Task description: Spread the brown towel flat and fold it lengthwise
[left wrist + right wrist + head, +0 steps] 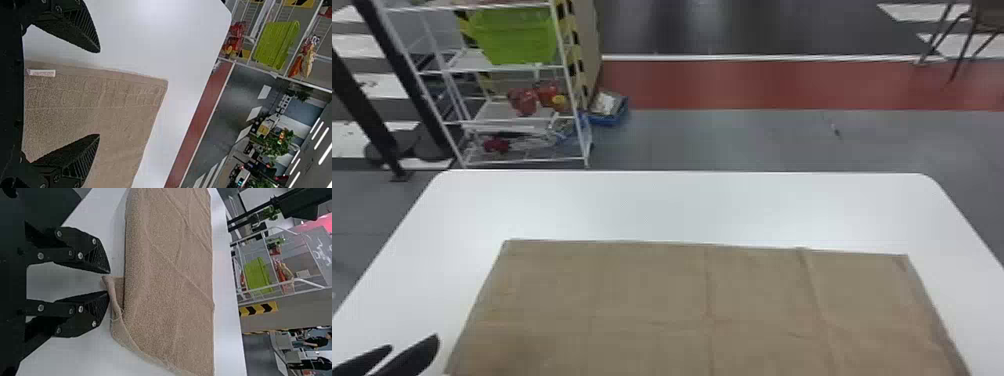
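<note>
The brown towel (682,300) lies spread over the white table in the head view, with a few creases. My left gripper (407,356) is at that view's lower left, beside the towel's left edge. In the left wrist view, the left gripper (98,94) stands wide open over the edge of the towel (94,105), near a small white label. The right wrist view has my right gripper (109,282) partly open, its fingertips at a turned-up corner of the towel (172,274). A gap shows between those tips, and the towel's near edge looks folded over there.
Bare white table (682,205) surrounds the towel's far and side edges. Beyond its far left corner stands a white shelf rack (519,161) with a green basket (514,37). A blue bin (609,117) sits on the floor beside the rack.
</note>
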Controlling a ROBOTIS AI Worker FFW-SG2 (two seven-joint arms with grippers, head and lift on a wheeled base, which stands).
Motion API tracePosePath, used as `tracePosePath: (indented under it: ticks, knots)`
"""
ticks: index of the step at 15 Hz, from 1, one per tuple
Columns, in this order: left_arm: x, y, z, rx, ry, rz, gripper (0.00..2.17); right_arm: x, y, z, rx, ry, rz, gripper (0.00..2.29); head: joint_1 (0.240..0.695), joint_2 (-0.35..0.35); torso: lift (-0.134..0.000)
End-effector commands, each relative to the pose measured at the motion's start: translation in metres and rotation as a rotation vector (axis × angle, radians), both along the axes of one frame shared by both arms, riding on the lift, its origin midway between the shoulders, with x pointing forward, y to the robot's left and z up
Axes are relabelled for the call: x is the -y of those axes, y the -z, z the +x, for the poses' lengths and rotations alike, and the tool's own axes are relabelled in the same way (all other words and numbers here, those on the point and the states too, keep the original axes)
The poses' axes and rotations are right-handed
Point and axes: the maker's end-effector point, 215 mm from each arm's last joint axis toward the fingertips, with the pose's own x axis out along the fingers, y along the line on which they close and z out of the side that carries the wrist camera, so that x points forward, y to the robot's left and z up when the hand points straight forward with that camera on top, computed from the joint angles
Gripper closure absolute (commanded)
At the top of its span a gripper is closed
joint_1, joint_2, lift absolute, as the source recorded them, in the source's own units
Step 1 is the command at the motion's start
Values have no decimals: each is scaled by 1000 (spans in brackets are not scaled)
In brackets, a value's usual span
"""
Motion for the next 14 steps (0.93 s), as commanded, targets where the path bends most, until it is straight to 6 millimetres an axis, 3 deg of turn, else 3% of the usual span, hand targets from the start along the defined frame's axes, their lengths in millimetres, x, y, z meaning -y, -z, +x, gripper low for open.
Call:
tracePosePath:
  ticks: [1, 6, 11, 14]
  knots:
    - [-1, -1, -1, 2, -4, -2, 137, 2, 0, 0, -2, 2, -4, 1386, 695, 30, -123]
    - [-1, -1, -1, 2, -4, -2, 137, 9, -9, 0, 16, 13, 8, 1416, 695, 22, -123]
    - [-3, 0, -3, -2, -8, 1, 137, 38, -36, -11, 29, 71, 82, 1413, 695, -17, -123]
    - [-1, -2, -2, 2, -3, 2, 137, 47, -36, -16, 24, 85, 86, 1409, 695, -47, -123]
